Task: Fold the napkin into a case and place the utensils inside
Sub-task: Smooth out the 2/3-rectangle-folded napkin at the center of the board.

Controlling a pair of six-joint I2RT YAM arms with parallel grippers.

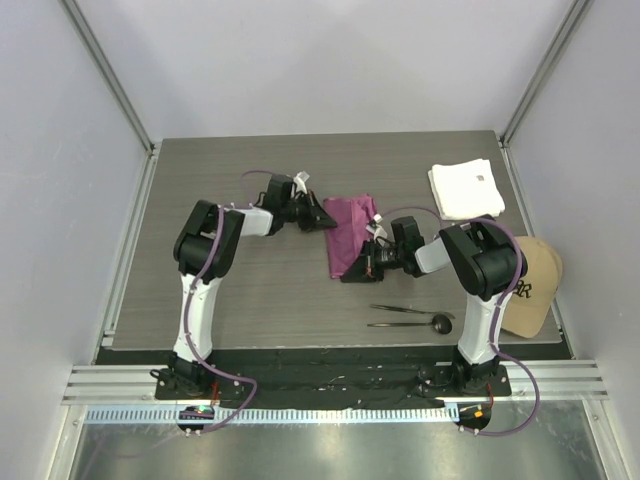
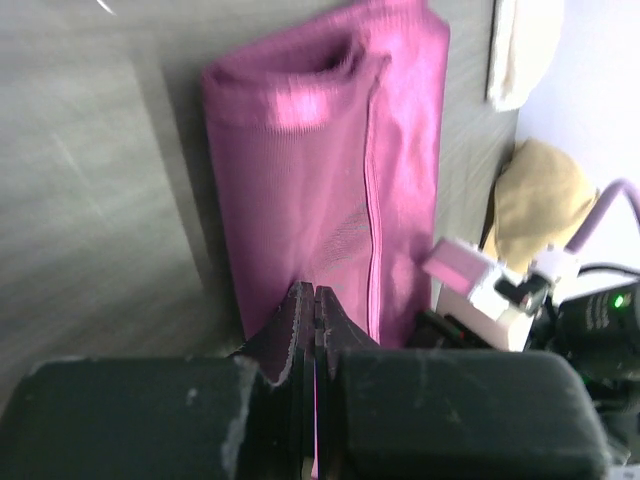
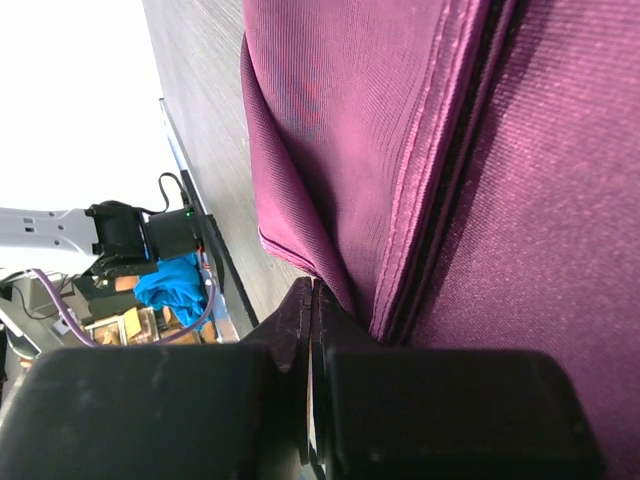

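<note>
Half-folded napkin (image 1: 350, 228) lies at table (image 1: 250, 290) centre, pinched by left end effector (image 1: 327, 217) (10 o'clock) and right end effector (image 1: 351, 273) (6 o'clock), both fully closed; utensils (image 1: 410, 315), at 5 o'clock, lie uncased.

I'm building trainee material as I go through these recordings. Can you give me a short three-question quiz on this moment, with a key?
1. True or false: the utensils already lie inside the napkin.
2. Which hands are shut on the napkin? A) left hand and right hand B) left hand only C) neither
3. Fill in: at the far right corner of the table lies a folded ____.
Key: 1 false, they lie bare on the table by the right arm's base; 2 A; 3 white cloth.
</note>
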